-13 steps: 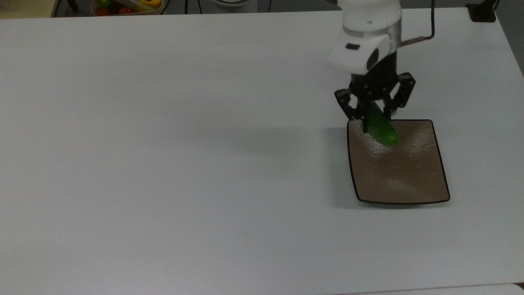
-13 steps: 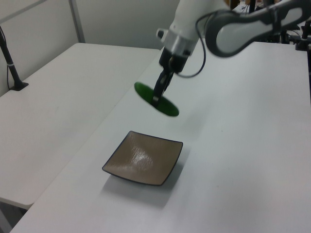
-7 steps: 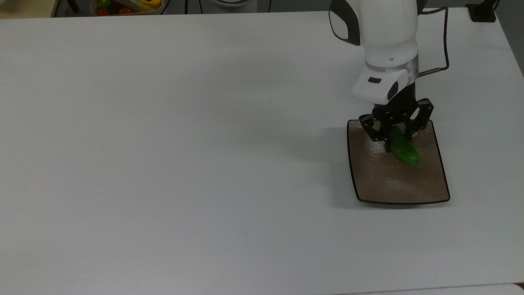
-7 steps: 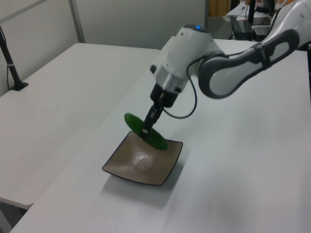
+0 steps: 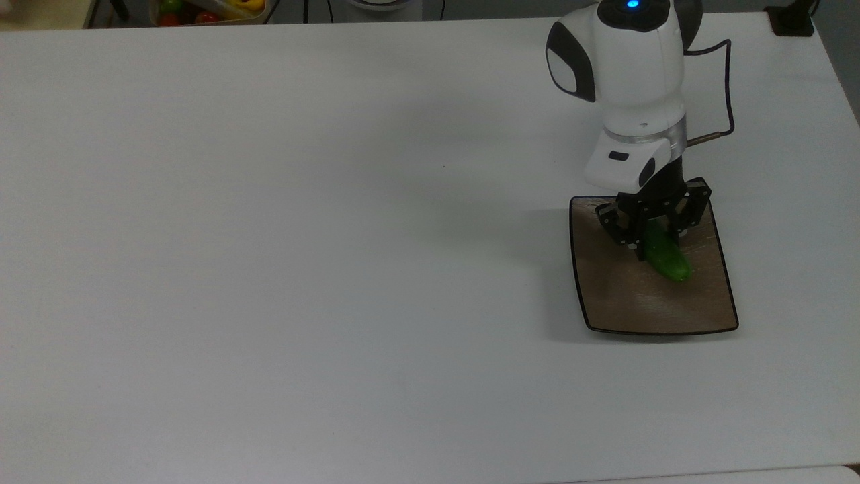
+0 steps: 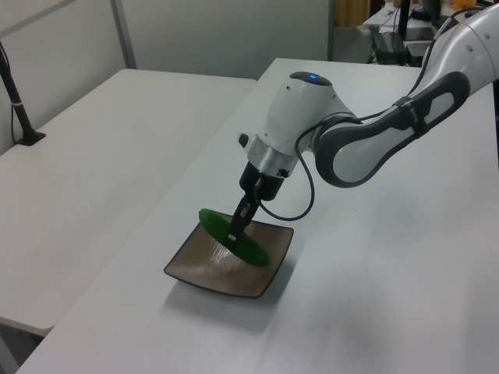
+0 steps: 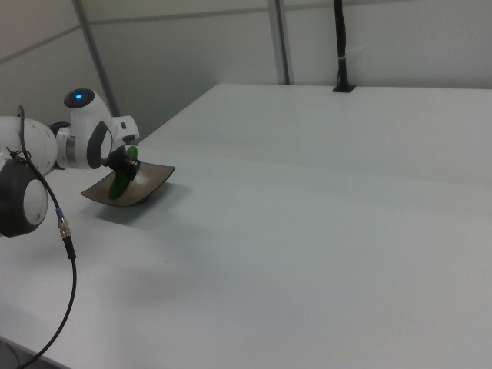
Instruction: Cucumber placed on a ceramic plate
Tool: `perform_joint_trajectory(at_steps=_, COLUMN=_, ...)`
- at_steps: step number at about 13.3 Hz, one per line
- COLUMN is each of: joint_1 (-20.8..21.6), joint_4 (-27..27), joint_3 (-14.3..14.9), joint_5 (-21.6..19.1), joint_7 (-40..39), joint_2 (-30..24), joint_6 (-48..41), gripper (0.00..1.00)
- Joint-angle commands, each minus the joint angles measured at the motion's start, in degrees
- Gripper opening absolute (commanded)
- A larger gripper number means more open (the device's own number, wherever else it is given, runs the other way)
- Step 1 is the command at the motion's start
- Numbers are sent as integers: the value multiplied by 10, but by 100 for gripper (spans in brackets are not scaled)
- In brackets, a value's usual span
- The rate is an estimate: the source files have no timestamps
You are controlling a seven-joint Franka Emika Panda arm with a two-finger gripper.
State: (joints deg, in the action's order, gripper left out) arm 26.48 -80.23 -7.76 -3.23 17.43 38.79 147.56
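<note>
1. The cucumber sits over the plate, gripped near its middle by the tool. In the left view it slants across the plate's far half, one end towards the left view's left edge of the plate; whether it touches the plate's surface cannot be told.
2. The tool's two black fingers are closed on the cucumber from either side and point down at the plate.
3. The plate is square, glossy brown with a thin black rim and upturned edges. It lies flat on the counter, near the top view's right edge and about halfway between near and far.
4. The white arm comes in from the left view's upper right and bends down over the plate. A blue light glows on its topmost joint, and a thin black cable loops beside the wrist.
5. The counter is wide, white and matt; the arm's soft shadow falls on it to the top view's left of the plate.
6. A second white counter stands to the left view's left, parted from the first by a narrow gap, with a black post clamped at its left edge.
7. Past the counter's far edge in the top view, at the upper left, is a tray of red, green and yellow items.
8. Pale grey partition panels with thin metal uprights close the room behind the counters.
</note>
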Motion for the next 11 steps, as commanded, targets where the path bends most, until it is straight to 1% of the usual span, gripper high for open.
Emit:
perform_joint_trajectory(at_steps=1, joint_1=-1, joint_4=11, joint_3=-2, joint_5=3, joint_7=14, joint_2=10, joint_6=8, gripper=47)
perform_joint_trajectory(at_steps=2, joint_1=-3, joint_4=10, joint_3=-2, joint_5=4, joint_7=13, joint_2=10, joint_6=8, gripper=57)
perform_joint_trajectory(at_steps=3, joint_1=-4, joint_4=10, joint_3=-2, joint_5=4, joint_7=13, joint_2=9, joint_6=8, gripper=58)
perform_joint_trajectory(at_steps=4, joint_1=-5, joint_4=10, joint_3=-2, joint_5=6, joint_7=14, joint_2=9, joint_6=8, gripper=73)
perform_joint_trajectory(at_steps=5, joint_1=-5, joint_4=10, joint_3=-2, joint_5=8, joint_7=13, joint_2=6, joint_6=7, gripper=76)
perform_joint_trajectory(at_steps=6, joint_1=-7, joint_4=6, joint_3=-2, joint_5=17, joint_7=13, joint_2=2, joint_6=7, gripper=77)
perform_joint_trajectory(at_steps=7, joint_1=-8, joint_4=1, joint_3=-2, joint_5=23, joint_7=14, joint_2=-12, joint_6=5, gripper=87)
perform_joint_trajectory(at_steps=8, joint_1=-6, joint_4=-21, joint_3=-1, joint_5=24, joint_7=13, joint_2=-39, joint_6=-2, gripper=100)
perform_joint_trajectory(at_steps=9, joint_1=-7, joint_4=-46, joint_3=3, joint_5=28, joint_7=13, joint_2=-70, joint_6=-15, gripper=100)
perform_joint_trajectory(at_steps=11, joint_1=-8, joint_4=-50, joint_3=10, joint_5=28, joint_7=14, joint_2=-99, joint_6=-76, gripper=100)
